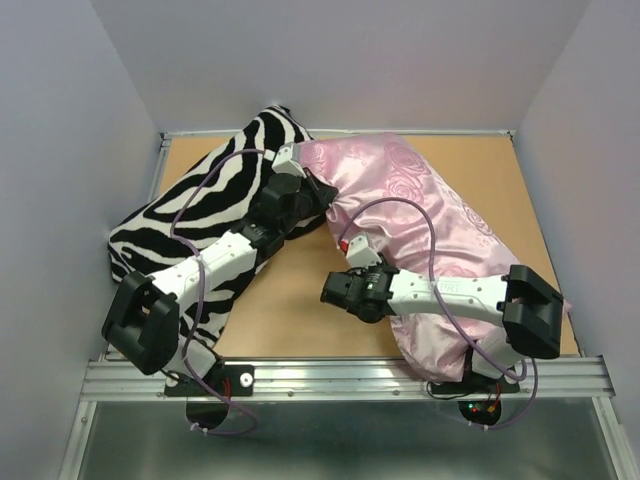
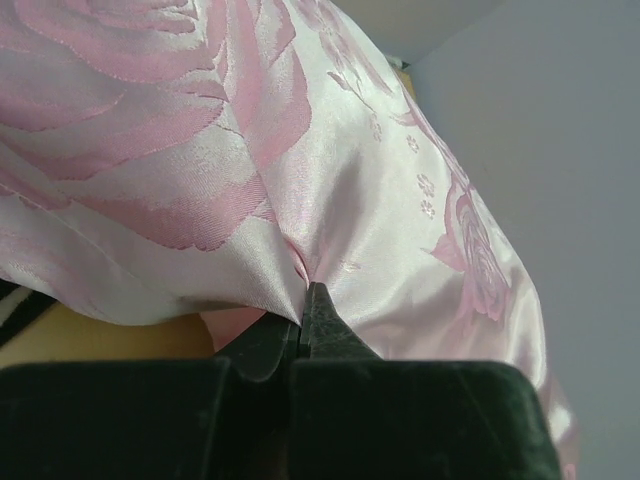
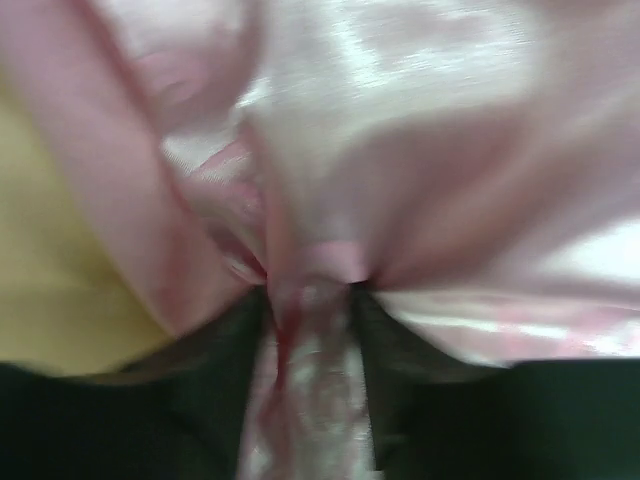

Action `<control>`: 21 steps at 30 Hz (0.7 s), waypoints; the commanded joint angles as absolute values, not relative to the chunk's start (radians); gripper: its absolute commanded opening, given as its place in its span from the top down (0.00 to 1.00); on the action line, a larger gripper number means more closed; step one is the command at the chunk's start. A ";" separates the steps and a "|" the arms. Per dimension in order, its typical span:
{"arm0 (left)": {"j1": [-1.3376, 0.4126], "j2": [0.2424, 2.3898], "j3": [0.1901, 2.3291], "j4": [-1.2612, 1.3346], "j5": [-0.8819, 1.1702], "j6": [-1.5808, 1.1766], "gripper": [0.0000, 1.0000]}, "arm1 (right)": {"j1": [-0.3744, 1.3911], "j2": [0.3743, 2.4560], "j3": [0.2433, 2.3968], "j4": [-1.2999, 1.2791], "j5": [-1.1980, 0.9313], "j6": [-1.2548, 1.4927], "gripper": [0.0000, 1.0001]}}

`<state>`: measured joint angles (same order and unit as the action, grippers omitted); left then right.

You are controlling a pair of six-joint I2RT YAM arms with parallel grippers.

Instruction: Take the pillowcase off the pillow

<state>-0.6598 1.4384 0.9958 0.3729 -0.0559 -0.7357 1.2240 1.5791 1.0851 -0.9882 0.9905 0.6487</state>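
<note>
1. Top view: the case (image 1: 430,210) lies plump and shiny on the table (image 1: 290,310), running from 12 o'clock down to 5 o'clock. It covers the pillow completely, so I cannot see the pillow itself.
2. Top view: a zebra pillow (image 1: 200,225) fills 9 to 11 o'clock. Its far end touches the far end of the case near 12 o'clock.
3. Top view: my left arm lies across the zebra pillow. My left gripper (image 1: 318,190) meets the edge of the case just at 12 o'clock from the centre. From up here I cannot tell how its tips stand.
4. Top view: my right arm lies over the near end of the case. My right gripper (image 1: 352,262) sits at the case's left edge, just at 4 o'clock from the centre. The left gripper is near it, at its 11 o'clock.
5. Left wrist view: my fingers (image 2: 330,335) are pressed together at 6 o'clock and nip a thin fold of the case between their tips. Creases fan up from the pinch towards 12 o'clock, and woven roses show at 10 and 3 o'clock. A strip of table shows at 8 o'clock.
6. Right wrist view: the picture is blurred. My fingers (image 3: 235,335) stand partway apart at 6 o'clock, closed on a thick bunch of the case. Creases spread out from the bunch. Bare table shows at 9 o'clock.
</note>
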 commanded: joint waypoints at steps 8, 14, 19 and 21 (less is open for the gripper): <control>-0.704 1.255 1.175 0.256 -0.086 -0.592 1.00 | 1.163 1.335 1.334 -1.089 1.141 0.677 0.99; -0.777 1.161 1.285 0.144 -0.196 -0.491 1.00 | 1.163 1.214 1.587 -1.042 1.100 0.516 0.99; -0.825 1.114 1.394 0.084 -0.275 -0.410 1.00 | 1.163 1.149 1.716 -0.959 1.002 0.397 0.99; -0.828 1.120 1.474 0.060 -0.288 -0.387 1.00 | 1.163 1.137 1.742 -0.930 0.985 0.371 0.99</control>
